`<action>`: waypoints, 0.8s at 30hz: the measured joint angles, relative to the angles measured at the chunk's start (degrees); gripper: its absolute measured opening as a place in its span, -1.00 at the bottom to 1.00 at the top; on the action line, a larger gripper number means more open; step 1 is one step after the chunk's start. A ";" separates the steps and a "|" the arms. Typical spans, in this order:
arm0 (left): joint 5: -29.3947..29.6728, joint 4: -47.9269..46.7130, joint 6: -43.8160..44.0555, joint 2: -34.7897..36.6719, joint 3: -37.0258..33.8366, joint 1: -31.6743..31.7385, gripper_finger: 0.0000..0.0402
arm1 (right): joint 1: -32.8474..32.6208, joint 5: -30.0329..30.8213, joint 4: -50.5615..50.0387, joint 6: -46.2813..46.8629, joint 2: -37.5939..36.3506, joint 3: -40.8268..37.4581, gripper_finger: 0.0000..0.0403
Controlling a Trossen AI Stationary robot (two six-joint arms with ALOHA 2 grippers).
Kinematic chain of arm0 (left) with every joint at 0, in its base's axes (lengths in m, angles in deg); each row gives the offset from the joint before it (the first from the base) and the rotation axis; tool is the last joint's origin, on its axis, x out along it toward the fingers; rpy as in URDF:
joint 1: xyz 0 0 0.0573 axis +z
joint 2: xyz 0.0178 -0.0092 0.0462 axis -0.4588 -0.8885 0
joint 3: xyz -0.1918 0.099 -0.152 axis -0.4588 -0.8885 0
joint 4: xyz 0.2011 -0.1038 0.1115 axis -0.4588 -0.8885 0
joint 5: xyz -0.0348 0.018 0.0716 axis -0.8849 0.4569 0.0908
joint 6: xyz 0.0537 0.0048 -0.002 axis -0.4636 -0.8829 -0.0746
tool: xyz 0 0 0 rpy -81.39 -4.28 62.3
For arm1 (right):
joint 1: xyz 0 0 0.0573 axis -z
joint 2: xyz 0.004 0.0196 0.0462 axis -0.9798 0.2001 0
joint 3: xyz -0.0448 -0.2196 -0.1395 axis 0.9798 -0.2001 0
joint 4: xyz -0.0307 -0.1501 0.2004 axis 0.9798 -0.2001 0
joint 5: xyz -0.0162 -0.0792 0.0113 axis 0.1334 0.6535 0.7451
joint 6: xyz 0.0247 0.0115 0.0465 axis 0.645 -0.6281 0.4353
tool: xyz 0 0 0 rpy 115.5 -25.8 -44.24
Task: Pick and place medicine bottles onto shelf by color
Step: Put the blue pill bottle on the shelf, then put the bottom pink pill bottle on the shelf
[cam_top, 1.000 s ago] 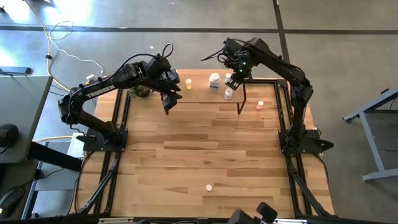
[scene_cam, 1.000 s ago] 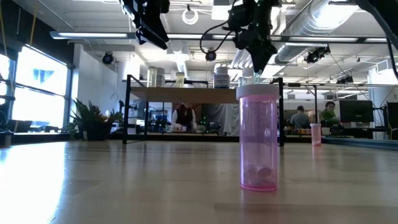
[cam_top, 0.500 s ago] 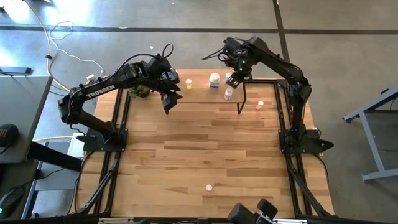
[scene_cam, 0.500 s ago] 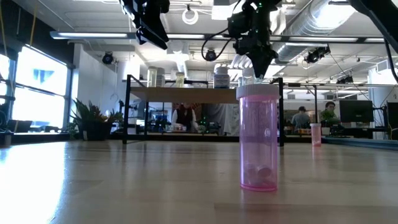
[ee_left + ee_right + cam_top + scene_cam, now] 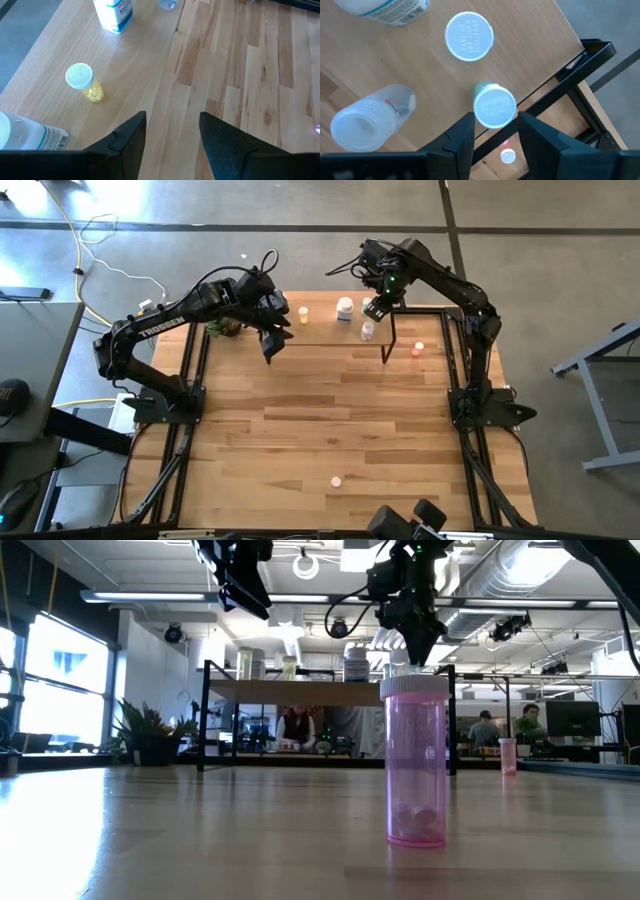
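Note:
The shelf (image 5: 320,328) stands along the table's far edge. On it stand a yellow bottle (image 5: 303,312) (image 5: 82,82), a large white bottle (image 5: 345,308) (image 5: 115,12) and a small clear one (image 5: 367,330) (image 5: 370,117). The right wrist view also shows a white-capped bottle (image 5: 468,36) and a green-tinted bottle (image 5: 494,106), upright on the shelf. My right gripper (image 5: 495,131) (image 5: 376,308) hovers open right above the green bottle, clear of it. My left gripper (image 5: 172,135) (image 5: 270,345) hangs open over the shelf's near edge. A pink bottle (image 5: 336,480) (image 5: 416,762) stands upright near the table's near edge.
A red-orange bottle (image 5: 418,349) (image 5: 508,156) stands on the table by the shelf's right end. A leafy plant (image 5: 225,328) (image 5: 150,735) sits at the shelf's left end. Another large white bottle (image 5: 27,134) is on the shelf's left part. People sit in the room beyond the table.
My right gripper has come down a little above the shelf's right end. The bottles and my left arm have stayed where they were.

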 joint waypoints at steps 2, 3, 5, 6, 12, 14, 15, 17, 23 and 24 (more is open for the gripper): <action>0.00 -0.01 0.00 0.00 0.00 0.00 -0.14 | 0.00 0.00 0.00 0.00 0.00 0.00 -0.30; 0.00 0.00 0.00 0.00 0.00 0.00 -0.14 | 0.00 0.00 0.00 0.00 0.00 0.00 -0.30; 0.00 -0.01 0.00 0.00 0.00 0.00 -0.14 | 0.00 0.00 0.00 0.00 0.00 0.00 -0.30; 0.00 -0.01 0.00 0.00 0.00 0.00 -0.14 | 0.00 0.00 0.00 0.00 0.00 0.00 -0.30; 0.00 -0.02 0.00 0.00 0.00 0.00 -0.14 | -0.02 0.00 0.00 -0.02 -0.36 0.00 -0.30; 0.00 -0.01 0.00 0.00 0.00 0.01 -0.14 | -0.02 -0.02 0.00 -0.02 -0.88 0.00 -0.30; 0.00 -0.02 0.00 0.00 0.00 0.02 -0.14 | -0.02 -0.02 0.00 -0.02 -1.22 0.00 -0.30; 0.00 0.00 0.00 0.00 0.00 0.02 -0.14 | -0.02 -0.04 0.01 -0.02 -1.98 0.04 -0.29; 0.00 0.00 3.20 0.00 0.00 0.00 -0.14 | -0.02 0.33 0.00 0.79 -5.13 0.07 -0.29; 0.00 -0.01 3.91 0.00 0.00 -0.09 -0.14 | -0.02 0.34 0.02 1.46 -5.71 0.07 -0.29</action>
